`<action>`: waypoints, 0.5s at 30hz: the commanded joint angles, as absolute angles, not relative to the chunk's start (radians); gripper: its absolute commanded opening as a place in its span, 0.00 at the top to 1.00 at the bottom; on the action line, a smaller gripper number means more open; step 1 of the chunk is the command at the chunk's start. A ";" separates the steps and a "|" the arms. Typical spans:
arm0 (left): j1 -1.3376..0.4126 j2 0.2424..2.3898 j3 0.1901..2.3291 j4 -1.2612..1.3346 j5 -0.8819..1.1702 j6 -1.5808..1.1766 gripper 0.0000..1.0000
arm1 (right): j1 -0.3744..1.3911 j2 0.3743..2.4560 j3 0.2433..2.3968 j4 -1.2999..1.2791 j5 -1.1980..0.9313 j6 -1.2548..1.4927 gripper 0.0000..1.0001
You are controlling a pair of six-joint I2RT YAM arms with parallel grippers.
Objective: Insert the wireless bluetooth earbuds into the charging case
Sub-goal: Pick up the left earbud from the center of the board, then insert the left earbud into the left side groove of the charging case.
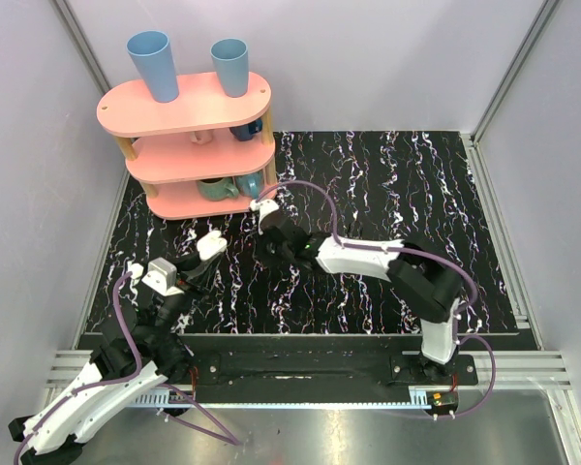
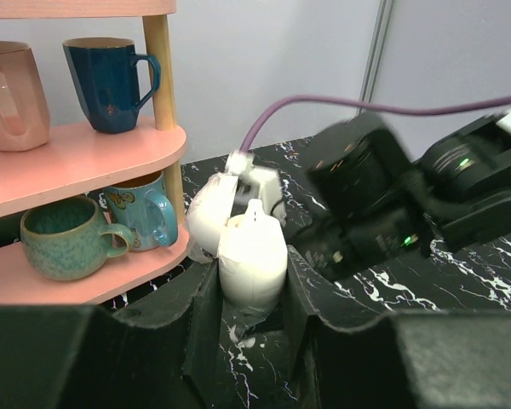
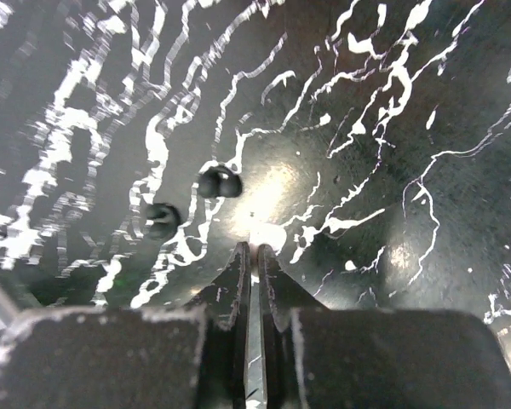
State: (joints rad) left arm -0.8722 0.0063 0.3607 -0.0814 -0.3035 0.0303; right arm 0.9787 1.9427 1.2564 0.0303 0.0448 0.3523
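The white charging case (image 2: 252,260) is pinched between my left gripper's (image 2: 249,298) black fingers and held low over the table, near the shelf, with its lid (image 2: 206,215) open behind it. It also shows in the top view (image 1: 211,246). A small white bump (image 2: 254,208) stands on the case's top edge; I cannot tell whether it is an earbud. My right gripper (image 3: 257,249) points down at the marbled table, its jaws almost together on a tiny white rounded earbud (image 3: 269,233) at their tips. In the top view the right gripper (image 1: 265,250) is just right of the case.
A pink three-tier shelf (image 1: 189,116) with mugs and two blue cups stands at the back left, close behind the case. Two small dark round blobs (image 3: 219,183) (image 3: 162,220) lie on the table left of my right fingertips. The right arm's black wrist (image 2: 362,200) is close by.
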 commanded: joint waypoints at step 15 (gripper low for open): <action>-0.871 -0.072 0.325 0.113 -0.276 0.061 1.00 | 0.963 1.379 1.092 0.006 0.264 0.977 1.00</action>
